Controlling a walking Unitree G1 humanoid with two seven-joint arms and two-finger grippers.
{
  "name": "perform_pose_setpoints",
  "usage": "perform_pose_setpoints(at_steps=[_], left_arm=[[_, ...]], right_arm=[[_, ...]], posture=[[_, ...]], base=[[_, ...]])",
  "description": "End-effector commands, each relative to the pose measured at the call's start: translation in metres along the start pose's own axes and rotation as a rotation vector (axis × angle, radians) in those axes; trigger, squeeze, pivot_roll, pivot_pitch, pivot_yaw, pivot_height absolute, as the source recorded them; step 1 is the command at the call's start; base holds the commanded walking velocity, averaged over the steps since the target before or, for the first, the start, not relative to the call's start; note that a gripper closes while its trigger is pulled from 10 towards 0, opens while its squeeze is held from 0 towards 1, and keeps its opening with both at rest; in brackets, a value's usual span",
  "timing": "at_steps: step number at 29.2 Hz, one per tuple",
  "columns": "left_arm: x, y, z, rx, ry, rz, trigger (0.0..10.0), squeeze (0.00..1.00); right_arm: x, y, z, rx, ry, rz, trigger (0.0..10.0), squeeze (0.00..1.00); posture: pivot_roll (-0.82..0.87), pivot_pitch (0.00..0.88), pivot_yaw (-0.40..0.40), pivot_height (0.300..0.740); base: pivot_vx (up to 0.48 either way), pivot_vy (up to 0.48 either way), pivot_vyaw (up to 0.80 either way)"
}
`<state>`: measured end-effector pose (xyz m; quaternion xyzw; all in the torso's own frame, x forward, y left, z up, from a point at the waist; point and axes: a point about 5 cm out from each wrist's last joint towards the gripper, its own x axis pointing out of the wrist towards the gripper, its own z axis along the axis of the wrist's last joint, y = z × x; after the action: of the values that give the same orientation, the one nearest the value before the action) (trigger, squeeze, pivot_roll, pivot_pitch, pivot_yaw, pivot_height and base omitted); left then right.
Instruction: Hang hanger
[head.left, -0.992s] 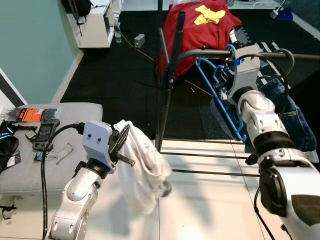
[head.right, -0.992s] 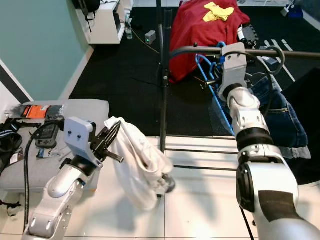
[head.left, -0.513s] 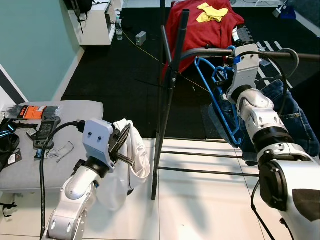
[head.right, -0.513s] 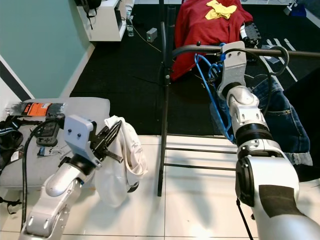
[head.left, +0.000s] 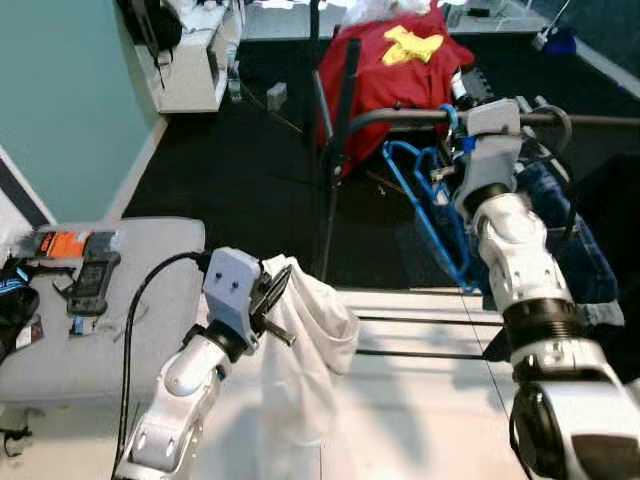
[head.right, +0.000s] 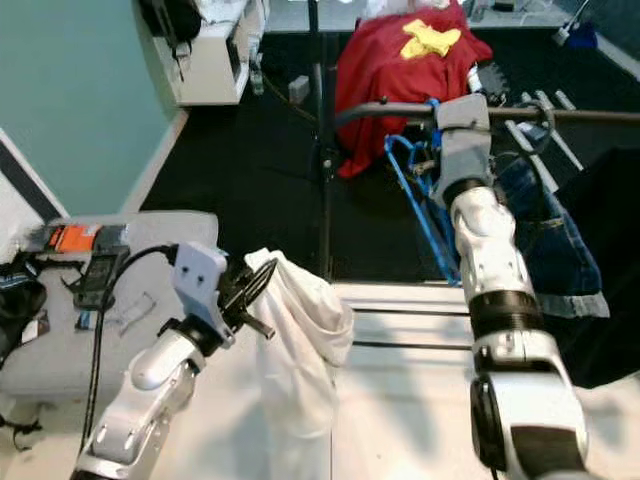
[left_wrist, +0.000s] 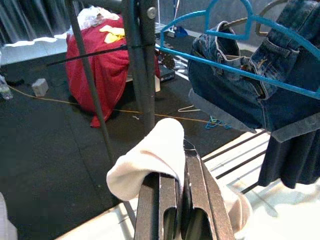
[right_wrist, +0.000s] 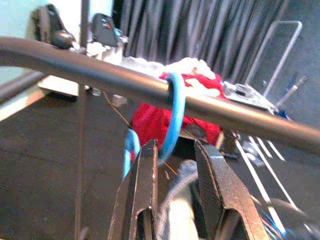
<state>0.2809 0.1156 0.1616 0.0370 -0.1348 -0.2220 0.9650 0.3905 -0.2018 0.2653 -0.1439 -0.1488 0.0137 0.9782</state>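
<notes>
A blue hanger (head.left: 425, 215) hangs from the dark rail (head.left: 400, 117) of a clothes rack, its hook (right_wrist: 175, 110) looped over the rail (right_wrist: 100, 75). My right gripper (right_wrist: 175, 147) is just under the rail, open, with the hook running down between its fingers. In the left wrist view blue jeans hang behind the empty blue hanger (left_wrist: 225, 65). My left gripper (head.left: 272, 302) is low in front of the rack, shut on a white garment (head.left: 300, 370) that drapes down from it toward the floor.
The rack's dark upright (head.left: 335, 170) and its floor bars (head.left: 420, 320) stand between my arms. A red cloth heap (head.left: 390, 60) lies behind the rack. A grey bench (head.left: 100, 330) with small devices is at the left, and a white cabinet (head.left: 190, 60) at the back left.
The view has shifted. My left arm has moved right, toward the rack, and the white garment has swung with it. My right gripper stays at the hanger hook on the rail.
</notes>
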Motion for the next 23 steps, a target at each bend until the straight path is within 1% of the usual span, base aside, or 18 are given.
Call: perform_pose_setpoints(at_steps=[1,3,5,6,7,8,10,11,12,13,14,15,16,17,18,19,21,23], left_arm=[[0.000,0.000,0.000,0.011,-0.009,-0.001,10.0,0.00],[0.002,0.001,-0.002,0.012,-0.002,0.009,10.0,0.00],[0.007,0.012,-0.007,0.044,0.024,0.112,10.0,0.00],[0.007,0.012,-0.007,0.044,0.024,0.112,10.0,0.00],[0.009,0.016,-0.008,0.041,0.027,0.160,10.0,0.00],[0.010,0.018,-0.008,0.040,0.027,0.191,10.0,0.00],[0.010,0.018,-0.008,0.040,0.027,0.191,10.0,0.00],[0.009,0.024,-0.012,0.052,0.048,0.248,10.0,0.00],[0.007,0.031,-0.020,0.051,0.109,0.332,10.0,0.00],[0.003,0.035,-0.029,0.032,0.162,0.366,10.0,0.00],[0.003,0.035,-0.029,0.032,0.162,0.366,10.0,0.00],[0.000,0.037,-0.034,0.015,0.196,0.381,10.0,0.00],[-0.003,0.040,-0.040,0.000,0.238,0.408,10.0,0.00],[-0.003,0.040,-0.040,0.000,0.238,0.408,10.0,0.00],[-0.010,0.044,-0.047,-0.049,0.263,0.459,10.0,0.00],[-0.014,0.047,-0.051,-0.081,0.278,0.501,10.0,0.00],[-0.014,0.047,-0.051,-0.081,0.278,0.501,10.0,0.00],[-0.029,0.049,-0.062,-0.079,0.313,0.541,10.0,0.00]], right_arm=[[0.000,-0.001,0.003,0.007,-0.005,-0.011,10.0,0.00],[-0.002,-0.002,0.003,-0.004,-0.010,-0.013,10.0,0.00],[-0.012,-0.006,0.016,-0.145,-0.064,-0.041,10.0,0.00],[-0.012,-0.006,0.016,-0.145,-0.064,-0.041,10.0,0.00],[-0.017,-0.006,0.026,-0.204,-0.112,-0.059,10.0,0.00],[-0.020,-0.001,0.039,-0.207,-0.193,-0.061,10.0,0.00],[-0.020,-0.001,0.039,-0.207,-0.193,-0.061,10.0,0.00],[-0.023,0.016,0.047,-0.131,-0.264,-0.011,10.0,0.00],[-0.028,0.039,0.046,-0.005,-0.282,0.069,10.0,0.00],[-0.033,0.069,0.031,0.161,-0.224,0.164,10.0,0.00],[-0.033,0.069,0.031,0.161,-0.224,0.164,10.0,0.00],[-0.038,0.090,0.020,0.269,-0.171,0.225,10.0,0.00],[-0.044,0.109,0.004,0.323,-0.100,0.282,10.0,0.00],[-0.044,0.109,0.004,0.323,-0.100,0.282,10.0,0.00],[-0.051,0.127,-0.019,0.307,-0.029,0.325,10.0,0.00],[-0.058,0.136,-0.032,0.279,0.015,0.352,10.0,0.00],[-0.058,0.136,-0.032,0.279,0.015,0.352,10.0,0.00],[-0.074,0.150,-0.068,0.236,0.156,0.383,10.0,0.00]], posture=[[-0.09,0.055,0.014,0.740],[-0.09,0.047,0.016,0.740],[-0.07,0.029,0.031,0.740],[-0.07,0.029,0.031,0.740],[-0.07,0.028,0.030,0.740],[-0.06,0.023,0.028,0.740],[-0.06,0.023,0.028,0.740],[-0.06,0.010,0.013,0.740],[-0.05,0.004,-0.029,0.740],[-0.02,0.000,-0.067,0.740],[-0.02,0.000,-0.067,0.740],[-0.02,0.000,-0.067,0.740],[-0.01,0.000,-0.094,0.740],[-0.01,0.000,-0.094,0.740],[0.01,0.000,-0.109,0.740],[0.01,0.000,-0.109,0.740],[0.01,0.000,-0.109,0.740],[0.02,0.000,-0.101,0.740]], base=[[0.000,0.000,0.00],[0.000,0.000,0.00],[0.000,0.000,0.00],[0.000,0.000,0.00],[0.000,0.000,0.00],[0.000,0.000,0.00],[0.000,0.000,0.00],[0.000,0.000,0.00],[0.000,0.000,0.00],[0.000,0.000,0.00],[0.000,0.000,0.00],[0.000,0.000,0.00],[0.000,0.000,0.00],[0.000,0.000,0.00],[0.000,0.000,0.00],[0.000,0.000,0.00],[0.000,0.000,0.00],[0.000,0.000,0.00]])
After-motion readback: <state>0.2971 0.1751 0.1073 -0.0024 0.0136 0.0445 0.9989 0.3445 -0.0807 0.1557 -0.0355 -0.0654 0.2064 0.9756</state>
